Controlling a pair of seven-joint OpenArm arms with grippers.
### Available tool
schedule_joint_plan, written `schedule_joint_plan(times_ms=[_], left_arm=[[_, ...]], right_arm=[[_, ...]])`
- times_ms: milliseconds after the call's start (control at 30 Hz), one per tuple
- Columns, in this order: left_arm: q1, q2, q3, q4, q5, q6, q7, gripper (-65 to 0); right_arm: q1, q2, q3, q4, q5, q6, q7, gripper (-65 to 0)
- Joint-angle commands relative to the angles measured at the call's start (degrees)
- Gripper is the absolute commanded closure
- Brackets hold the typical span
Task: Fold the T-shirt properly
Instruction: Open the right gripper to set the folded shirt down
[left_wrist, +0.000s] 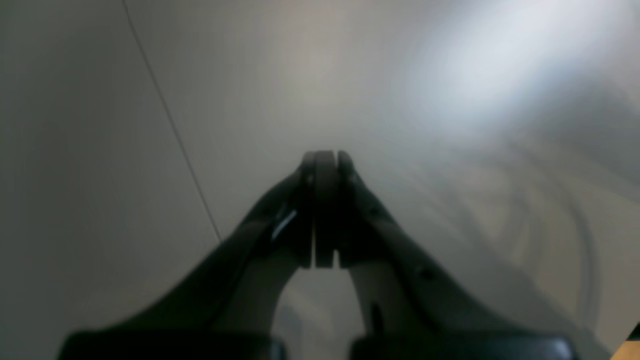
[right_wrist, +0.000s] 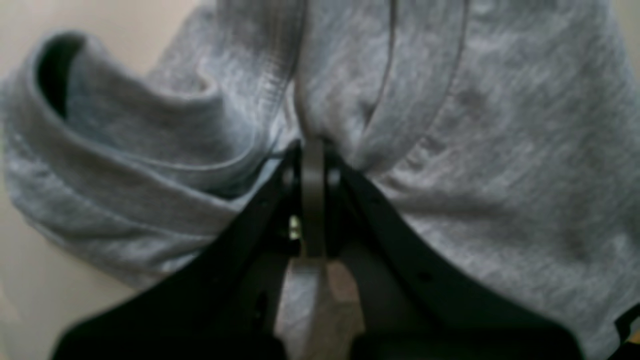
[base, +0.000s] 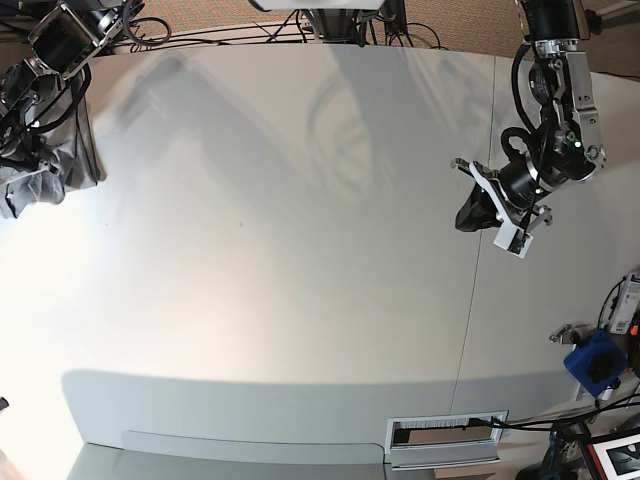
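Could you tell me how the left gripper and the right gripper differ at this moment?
The right gripper is shut on the T-shirt, while the left gripper is shut on nothing. In the base view the right gripper sits at the table's far left edge with the grey cloth bunched there; the left gripper hangs over bare table on the right. Both have dark fingers, pressed together.

Right wrist view soft with blur; T-shirt (right_wrist: 450, 150) cut off at twelve and three o'clock. Base view crops it at nine o'clock.
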Motion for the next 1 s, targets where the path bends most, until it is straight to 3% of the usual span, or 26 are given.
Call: schedule_joint_plan(times_ms=[0,133,233,400,500,567,733,833,900,967], left_arm=[[-0.8,-0.8,-0.3,0.9,-1.2,-0.2,-1.3,0.0],[-0.8,-0.8,-0.3,0.9,-1.2,-0.2,-1.9,0.0],[-0.8,-0.8,-0.3,0.9,-1.2,-0.3,-3.8,0.0],[-0.6,-0.8,-0.7,1.0,-3.7,-7.2,-5.3,0.0],[1.2,-0.8,-3.3,1.0,-9.2,-7.2,-2.2,0.0],[3.0,-0.7,-7.0,1.0,-14.0,-7.2,0.2,0.0],[8.2,-1.4,-17.5,1.0,-29.6,-7.2,13.4,0.0],[13.2,-3.4,-21.1,0.9,-38.7,-7.2,19.8,0.0],[16.7,-4.7,-22.3,0.9,-42.1,-7.2,23.2,0.0],[20.7,-6.4,-22.5,0.8,-44.9,-7.2,26.0,0.0]], right_arm=[[0.9,1.5,0.3,2.2,1.1,0.0,1.7,0.0],[0.9,1.5,0.5,9.2,4.7,0.7,4.7,0.0],[0.9,1.5,0.5,17.0,7.3,4.2,6.6,0.0],[0.4,1.4,0.5,30.1,10.3,9.4,4.0,0.0],[-3.8,0.7,0.5,36.0,12.1,9.5,-0.7,0.0],[-9.0,-0.6,0.5,38.9,12.5,10.2,-0.9,0.0],[-22.4,-6.4,0.5,41.2,17.7,12.3,-1.1,0.0],[-28.4,-10.6,0.5,41.2,24.4,16.6,-2.8,0.0],[-31.5,-12.5,0.5,41.2,31.5,20.3,-7.1,0.0],[-34.4,-13.3,0.4,41.2,40.2,20.3,-13.6,0.0]])
